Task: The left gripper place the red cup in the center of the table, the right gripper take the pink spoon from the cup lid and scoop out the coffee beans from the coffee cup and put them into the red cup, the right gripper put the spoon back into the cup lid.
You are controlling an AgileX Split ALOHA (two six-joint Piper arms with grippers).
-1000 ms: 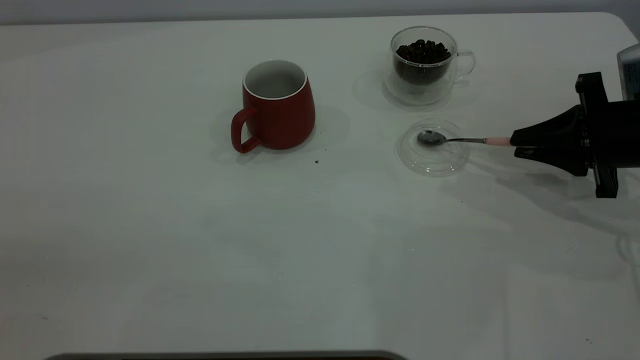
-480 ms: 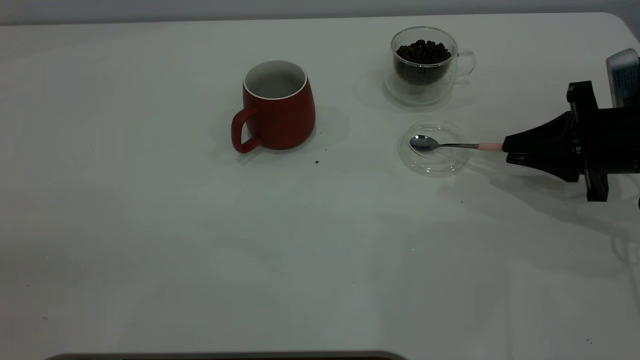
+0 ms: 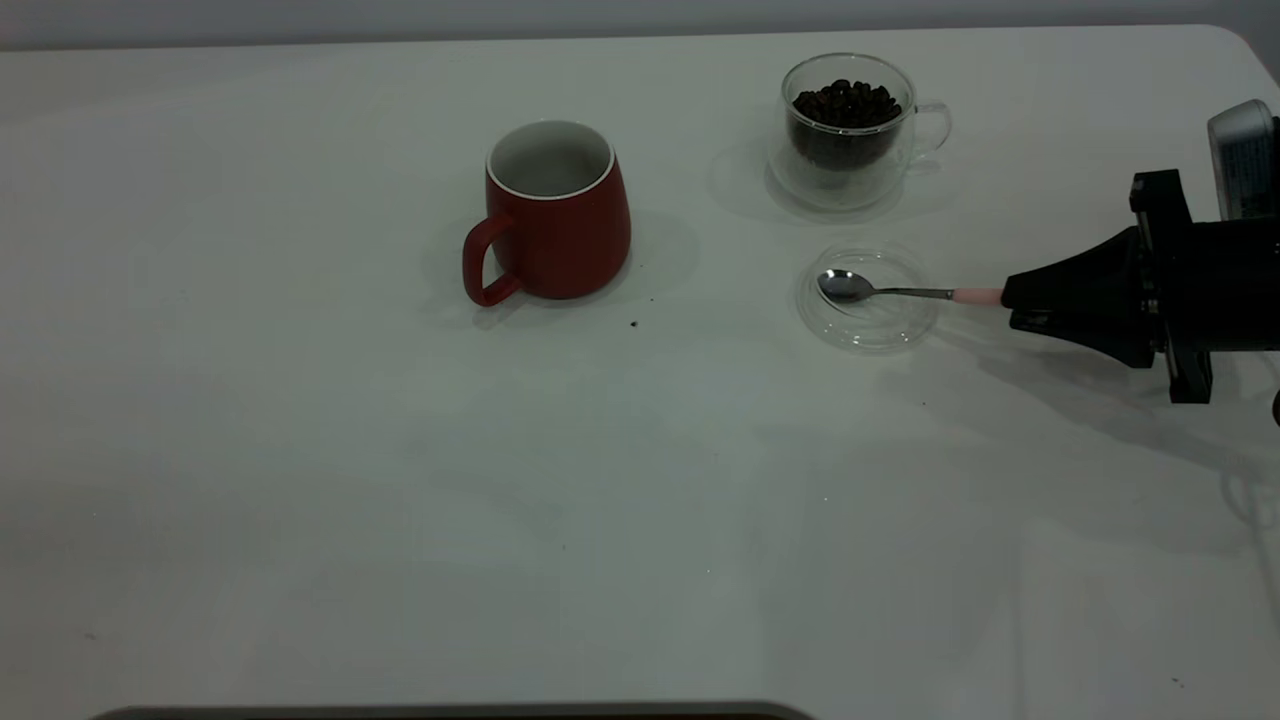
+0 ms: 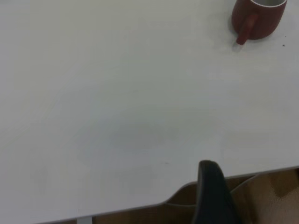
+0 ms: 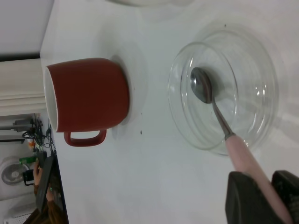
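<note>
The fingers of the right gripper [image 3: 1008, 299] are closed on the far end of the pink spoon's [image 3: 900, 291] handle, at the right side of the surface [image 3: 300, 480]; in the right wrist view the two dark fingertips [image 5: 243, 198] press on either side of the pale pink rod. Whether the left gripper's fingers are open or closed cannot be told: only one dark part shows at the near left edge of the surface in the left wrist view. Left of center stands the red cup [image 3: 555, 212], upright, its handle toward the near left. To its right lies the cup lid [image 3: 868, 296], with the spoon's metal bowl over it. Just beyond the lid stands the coffee cup [image 3: 848, 130], holding the coffee beans [image 3: 846, 103].
</note>
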